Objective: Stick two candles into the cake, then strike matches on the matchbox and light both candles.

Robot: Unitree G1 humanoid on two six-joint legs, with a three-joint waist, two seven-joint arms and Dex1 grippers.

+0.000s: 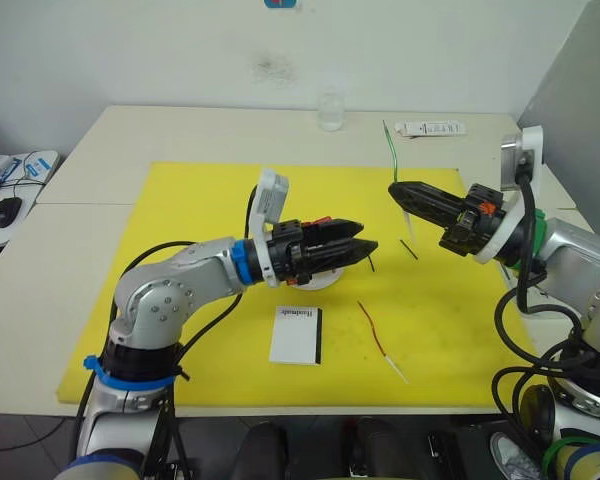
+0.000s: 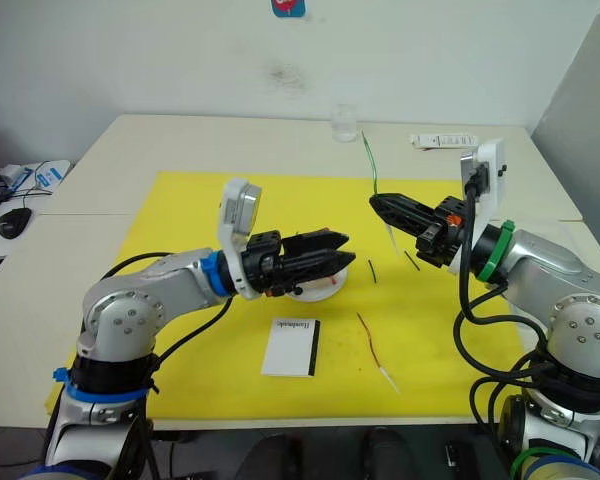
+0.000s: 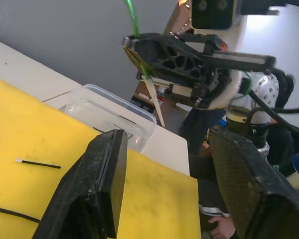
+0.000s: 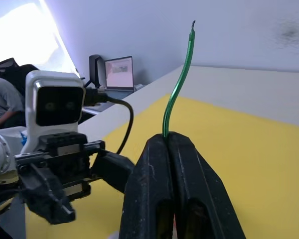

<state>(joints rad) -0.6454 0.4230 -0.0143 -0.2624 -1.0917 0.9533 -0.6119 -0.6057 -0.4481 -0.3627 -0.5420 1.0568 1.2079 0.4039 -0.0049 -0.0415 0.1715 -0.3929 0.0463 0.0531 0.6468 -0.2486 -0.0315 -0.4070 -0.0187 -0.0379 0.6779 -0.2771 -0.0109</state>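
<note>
Right gripper (image 2: 378, 205): I'm clenching it on the green candle (image 1: 388, 148), wick end pointing up and pale end hanging below, so it can go down into the cake.
Left gripper (image 1: 368, 245): I'm holding it released, fingers apart, above the cake (image 2: 320, 283), moving in toward the right gripper.
Red candle (image 1: 371, 328): lying on the yellow mat (image 1: 180, 215), waiting near the matchbox (image 1: 296, 334).
Matches (image 1: 408, 249): resting between the grippers, untouched.

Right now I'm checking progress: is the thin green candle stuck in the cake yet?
Not yet. The thin green wavy candle stands upright, pinched in the shut right gripper, held in the air above the yellow mat.
</note>
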